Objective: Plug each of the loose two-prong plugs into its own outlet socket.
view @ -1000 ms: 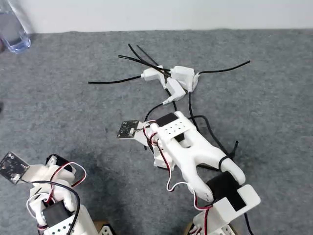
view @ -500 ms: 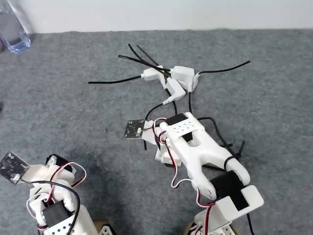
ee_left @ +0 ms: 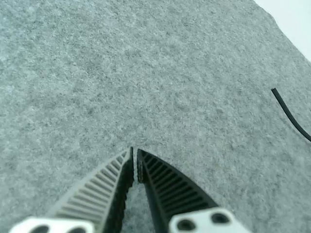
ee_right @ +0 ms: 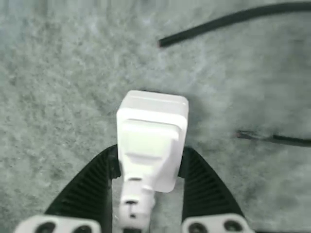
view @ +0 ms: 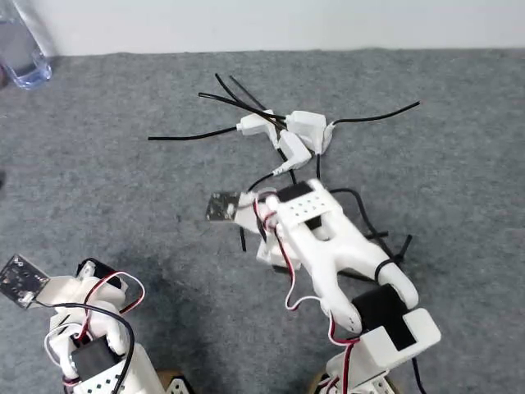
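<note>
In the right wrist view my right gripper [ee_right: 150, 153] is shut on a white plug [ee_right: 151, 145], whose square white front block points at the grey felt. From above, the right arm [view: 328, 238] covers that gripper mid-table, and a white piece [view: 267, 251] shows under its wrist. Beyond it lies a cluster: a white plug [view: 250, 125], a white socket block [view: 308, 127] and a second plug [view: 294, 152], all on black cables. My left gripper [ee_left: 134, 154] is shut on nothing, over bare felt at the near left.
Black cables [view: 361, 226] loop around the right arm, and loose cable ends [view: 176, 135] fan out from the cluster. A clear bottle [view: 20, 49] stands at the far left corner. One cable end [ee_left: 290, 115] lies ahead of the left gripper.
The right arm has closed its gripper on the white plug. The left arm has not moved.
</note>
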`<control>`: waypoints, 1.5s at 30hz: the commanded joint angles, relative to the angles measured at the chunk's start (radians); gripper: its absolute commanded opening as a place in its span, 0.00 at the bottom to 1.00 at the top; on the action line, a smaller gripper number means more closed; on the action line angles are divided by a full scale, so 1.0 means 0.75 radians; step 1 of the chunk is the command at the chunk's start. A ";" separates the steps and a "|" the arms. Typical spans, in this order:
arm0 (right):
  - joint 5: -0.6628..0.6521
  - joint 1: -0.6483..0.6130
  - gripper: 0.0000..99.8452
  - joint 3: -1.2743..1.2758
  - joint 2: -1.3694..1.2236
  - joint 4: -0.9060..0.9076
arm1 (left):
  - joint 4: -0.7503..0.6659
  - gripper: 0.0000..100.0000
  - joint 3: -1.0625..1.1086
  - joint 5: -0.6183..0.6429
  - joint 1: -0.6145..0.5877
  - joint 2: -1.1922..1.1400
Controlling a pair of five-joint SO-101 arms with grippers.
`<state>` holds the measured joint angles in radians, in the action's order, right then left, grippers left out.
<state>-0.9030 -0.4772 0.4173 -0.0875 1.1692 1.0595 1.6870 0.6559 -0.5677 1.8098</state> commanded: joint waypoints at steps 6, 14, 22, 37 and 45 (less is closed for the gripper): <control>0.061 0.026 0.01 -0.565 0.015 0.334 | 0.000 0.02 -0.007 -0.012 -0.004 0.012; 0.061 0.089 0.01 -1.080 0.007 0.656 | 0.000 0.02 -0.007 -0.012 -0.004 0.012; 0.059 0.120 0.01 -1.221 -0.093 0.545 | 0.000 0.02 -0.007 -0.012 -0.002 0.012; 0.235 0.152 0.01 -1.391 -0.242 0.396 | 0.000 0.02 -0.007 -0.010 -0.002 0.012; 0.550 0.324 0.01 -1.305 -0.343 0.054 | 0.000 0.02 -0.007 -0.010 -0.002 0.012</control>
<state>-0.5654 -0.2532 -0.5539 -0.3376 1.3165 1.0595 1.6870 0.6559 -0.5662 1.8098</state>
